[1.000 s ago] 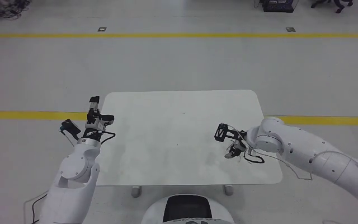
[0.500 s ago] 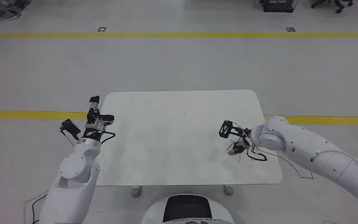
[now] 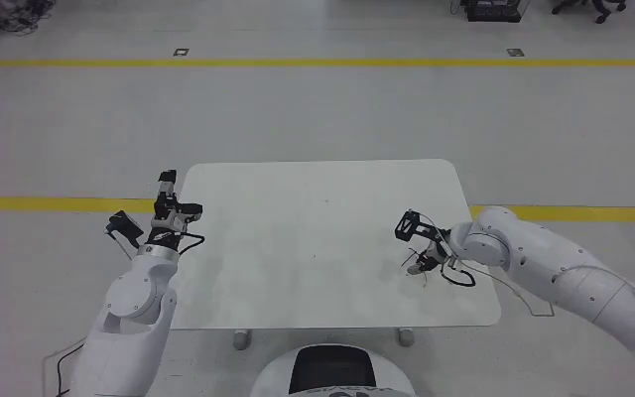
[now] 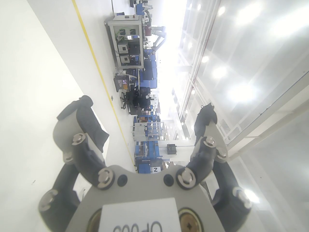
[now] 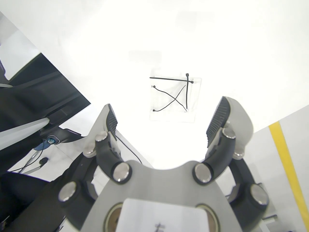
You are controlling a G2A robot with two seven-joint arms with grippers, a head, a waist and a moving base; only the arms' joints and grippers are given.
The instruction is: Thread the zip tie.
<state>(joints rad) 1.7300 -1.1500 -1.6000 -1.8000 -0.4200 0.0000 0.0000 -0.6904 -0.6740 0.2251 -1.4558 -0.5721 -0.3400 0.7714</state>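
Several black zip ties (image 5: 177,92) lie crossed in a small clear tray (image 5: 196,112) on the white table (image 3: 317,218). My right gripper (image 5: 166,105) hovers above the table a short way from the tray, open, with nothing between its ribbed pads (image 5: 216,118). In the top view the right gripper (image 3: 405,226) is over the table's right part. My left gripper (image 4: 144,105) is open and empty, held beyond the table's left edge and pointing out into the room. The top view has the left gripper (image 3: 167,189) beside the table's left side.
Black cables (image 3: 442,270) hang from the right wrist just over the table's front right part. A yellow floor line (image 3: 60,203) runs behind both arms. The table's near edge (image 5: 135,150) passes well clear of the right gripper.
The right gripper has drawn a little to the right and toward the far side of the table. The left arm has kept still.
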